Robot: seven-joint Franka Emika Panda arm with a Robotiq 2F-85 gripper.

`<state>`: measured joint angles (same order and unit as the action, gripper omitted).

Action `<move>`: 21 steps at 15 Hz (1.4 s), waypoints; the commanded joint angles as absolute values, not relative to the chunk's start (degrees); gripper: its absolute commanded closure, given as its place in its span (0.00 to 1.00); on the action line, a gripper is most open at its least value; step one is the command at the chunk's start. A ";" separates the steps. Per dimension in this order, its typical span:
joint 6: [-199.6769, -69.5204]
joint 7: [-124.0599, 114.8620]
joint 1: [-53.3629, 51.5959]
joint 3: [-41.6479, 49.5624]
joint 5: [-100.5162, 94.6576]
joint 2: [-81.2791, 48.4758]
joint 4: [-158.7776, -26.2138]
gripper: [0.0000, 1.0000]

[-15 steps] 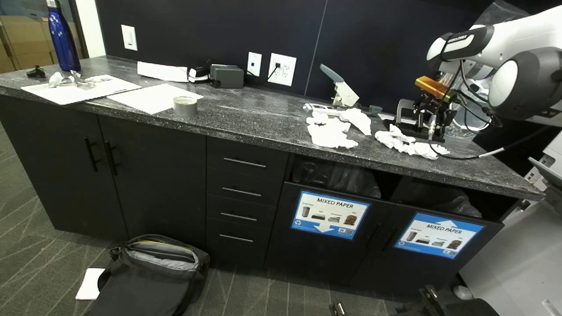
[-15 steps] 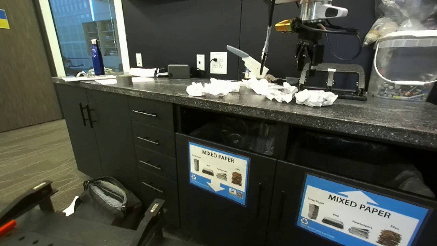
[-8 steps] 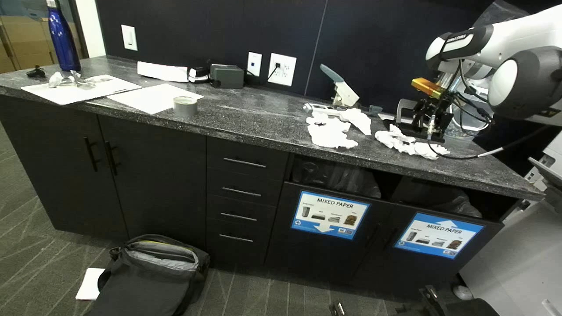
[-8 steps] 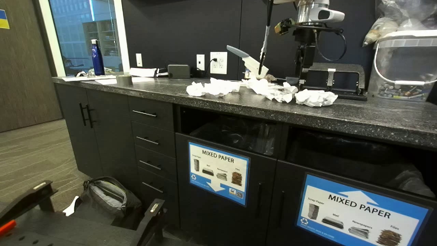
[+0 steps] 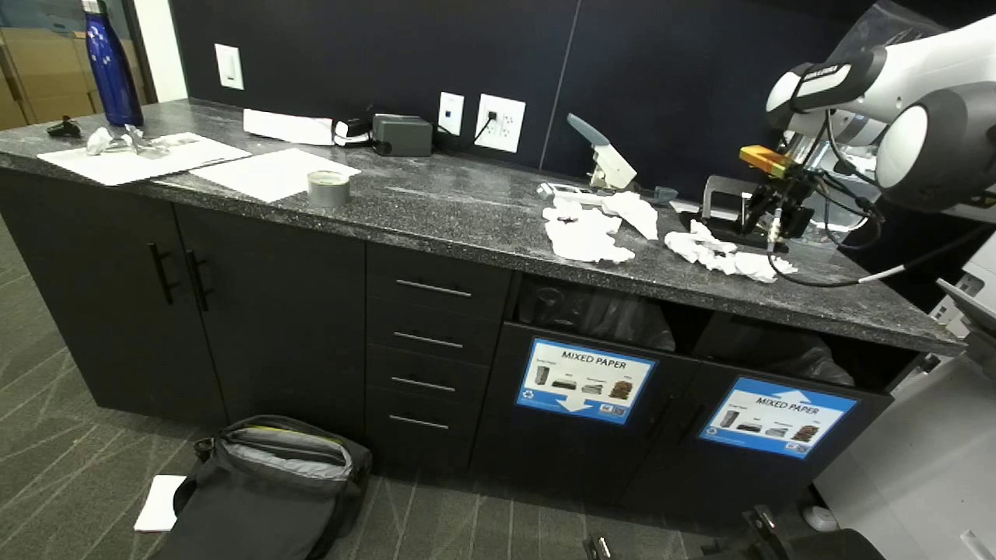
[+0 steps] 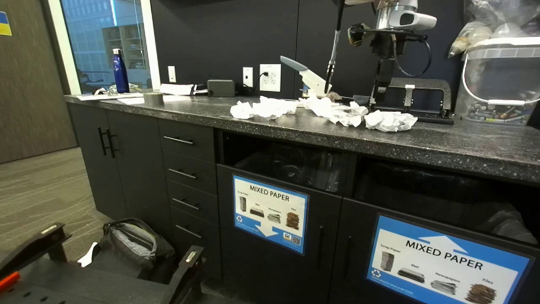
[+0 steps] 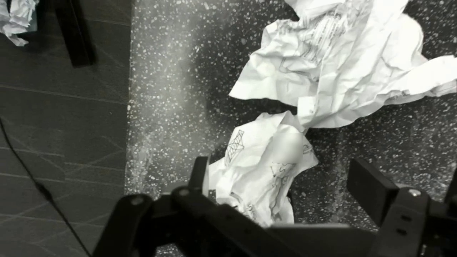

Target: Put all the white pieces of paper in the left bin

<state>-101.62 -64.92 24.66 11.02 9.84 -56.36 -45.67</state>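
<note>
Gripper [image 7: 285, 182] hangs low over the dark speckled countertop [image 7: 164, 89], jaws spread wide. Wrist view: a smaller crumpled white paper [image 7: 264, 160] lies in the gap between the jaws, off-centre, its lower left part hidden behind one finger [image 7: 198, 175]; a strip of countertop shows between the paper and the opposite finger [image 7: 371, 189]. Whether either finger touches the paper cannot be told from this angle. Ahead of the jaws, toward the top of the same view, sits a larger crumpled white paper [image 7: 339, 71]; its near corner meets the smaller one, which lies on top unclear. In an exterior view the white paper pieces [image 6: 263, 109] form a loose row along the countertop, from just in front of the jaws out to their left; count not readable, since pieces run together. The left bin [image 6: 270, 261], bearing a blue-bordered label [image 6: 270, 211] that reads MIXED PAPER, sits below the jaws and to their left, under the countertop. Other positions in that view: a dark punch-like desk tool [image 6: 408, 95] just behind the jaws and to their right; a clear bucket [image 6: 502, 80] farther right; a pale stapler-like tool [image 6: 312, 80], arm raised, left of the jaws and behind the row. Well to the left of the jaws in both exterior views: a roll of tape [image 5: 328, 189] and an upright blue bottle [image 5: 111, 70].
</note>
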 commanded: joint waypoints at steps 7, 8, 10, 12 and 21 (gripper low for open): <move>-100.55 -65.57 27.02 10.48 9.99 -60.74 -44.36 0.00; -100.66 -64.98 27.04 10.59 9.64 -61.51 -43.73 0.00; -100.84 -63.53 27.00 10.57 9.15 -62.36 -42.93 0.27; -101.14 -62.33 26.72 10.90 8.37 -62.59 -42.63 0.42; -96.57 -42.80 26.31 9.72 5.47 -57.54 -47.56 0.87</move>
<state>-99.35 -50.10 26.53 10.45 6.84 -60.79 -44.85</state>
